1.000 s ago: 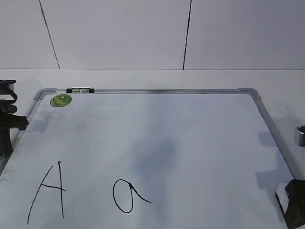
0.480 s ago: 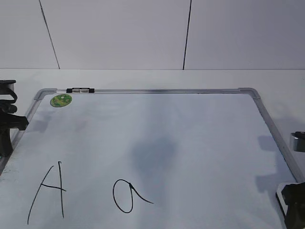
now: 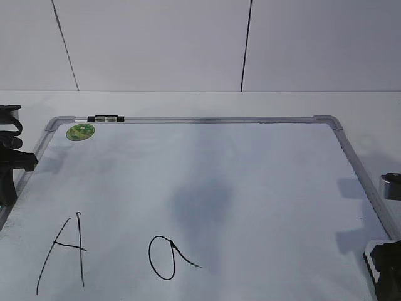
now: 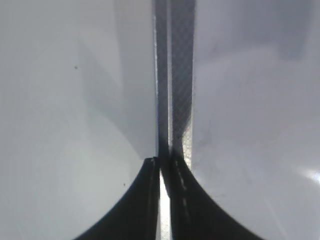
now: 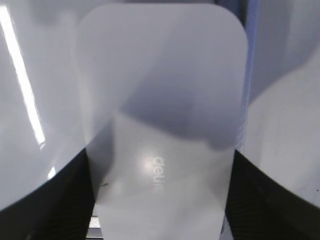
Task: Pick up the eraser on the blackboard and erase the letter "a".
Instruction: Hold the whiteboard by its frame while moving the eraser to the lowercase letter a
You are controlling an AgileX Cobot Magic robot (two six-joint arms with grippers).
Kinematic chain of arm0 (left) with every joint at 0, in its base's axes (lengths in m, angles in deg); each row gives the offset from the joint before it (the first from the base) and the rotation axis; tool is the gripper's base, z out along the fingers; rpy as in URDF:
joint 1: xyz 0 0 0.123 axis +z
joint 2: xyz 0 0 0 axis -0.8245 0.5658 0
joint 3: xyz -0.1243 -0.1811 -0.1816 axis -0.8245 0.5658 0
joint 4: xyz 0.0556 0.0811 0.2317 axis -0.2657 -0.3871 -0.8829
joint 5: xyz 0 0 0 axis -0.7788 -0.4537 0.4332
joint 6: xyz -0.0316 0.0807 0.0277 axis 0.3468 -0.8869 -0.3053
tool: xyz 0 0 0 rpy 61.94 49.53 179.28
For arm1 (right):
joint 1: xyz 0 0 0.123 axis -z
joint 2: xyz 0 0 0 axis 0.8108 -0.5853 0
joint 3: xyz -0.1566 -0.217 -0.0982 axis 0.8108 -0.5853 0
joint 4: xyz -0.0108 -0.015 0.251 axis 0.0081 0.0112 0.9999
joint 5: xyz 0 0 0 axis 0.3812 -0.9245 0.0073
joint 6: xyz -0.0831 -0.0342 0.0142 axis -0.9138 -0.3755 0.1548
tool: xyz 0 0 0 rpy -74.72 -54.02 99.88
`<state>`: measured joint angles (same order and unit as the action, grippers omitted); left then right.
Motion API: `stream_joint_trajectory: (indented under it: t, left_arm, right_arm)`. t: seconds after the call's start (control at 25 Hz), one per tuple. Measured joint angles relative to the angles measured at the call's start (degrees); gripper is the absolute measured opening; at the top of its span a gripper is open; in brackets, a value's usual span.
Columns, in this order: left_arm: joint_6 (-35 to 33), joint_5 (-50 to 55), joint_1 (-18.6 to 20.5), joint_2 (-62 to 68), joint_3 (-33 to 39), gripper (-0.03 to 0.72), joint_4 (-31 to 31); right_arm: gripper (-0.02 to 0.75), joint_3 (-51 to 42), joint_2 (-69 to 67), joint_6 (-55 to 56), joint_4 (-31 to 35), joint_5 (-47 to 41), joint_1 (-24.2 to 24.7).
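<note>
Board (image 3: 250, 163): white, grey-framed, lying flat on a white table (image 3: 369, 103); rounded corners at far left and far right; a small black-and-silver clip (image 3: 105, 118) on the far frame rail near the left corner.

Sticker (image 3: 80, 132): green, round, on the board's far left corner, just inside the frame.

Capital "A" (image 3: 61, 253): black marker, near left part of the board.

Letter "a" (image 3: 168, 257): black marker, oval loop with tail running right; near edge of the board, just right of the capital, apart from it; intact.

Eraser (image 5: 162, 120): white, rounded, faint embossed lettering on top; at the near right corner of the board, beside the right frame rail; in the exterior view only a white sliver (image 3: 371, 258) shows.

Right gripper (image 5: 160, 200): dark fingers (image 5: 65, 200) set at either side of the eraser's near end, jaws spread round it; whether the pads press on it cannot be told.

Left gripper (image 4: 164, 170): jaws brought together, only a thin slit between them, nothing held; over the board's left frame rail (image 4: 175, 75); seen as a dark shape (image 3: 9, 160) at the left edge.
</note>
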<state>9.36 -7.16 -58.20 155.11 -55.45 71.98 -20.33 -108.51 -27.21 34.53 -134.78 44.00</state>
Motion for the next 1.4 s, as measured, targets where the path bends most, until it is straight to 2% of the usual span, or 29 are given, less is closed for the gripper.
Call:
stream_joint_trajectory:
  t: [0.28, 0.64, 0.88, 1.0, 1.12, 1.4]
  left_arm:
    - [0.0, 0.0, 0.0, 0.0, 0.0, 0.015, 0.0]
    - [0.0, 0.0, 0.0, 0.0, 0.0, 0.015, 0.71]
    - [0.0, 0.0, 0.0, 0.0, 0.0, 0.015, 0.71]
    - [0.0, 0.0, 0.0, 0.0, 0.0, 0.015, 0.71]
    - [0.0, 0.0, 0.0, 0.0, 0.0, 0.015, 0.71]
    - [0.0, 0.12, 0.0, 0.0, 0.0, 0.015, 0.71]
  right_arm:
    - [0.532, 0.3, 0.0, 0.0, -0.35, -0.33, -0.09]
    - [0.532, 2.72, -0.05, -0.31, -4.29, -1.54, -0.09]
    - [0.531, 4.03, 0.35, -1.09, -4.39, -3.46, -0.09]
    - [0.531, 7.54, 1.27, -4.16, -2.75, -3.88, -0.22]
    - [0.531, 12.29, 0.6, -7.73, -0.17, -4.13, -2.83]
    - [0.531, 24.64, -11.13, -6.28, -0.1, -7.04, -17.89]
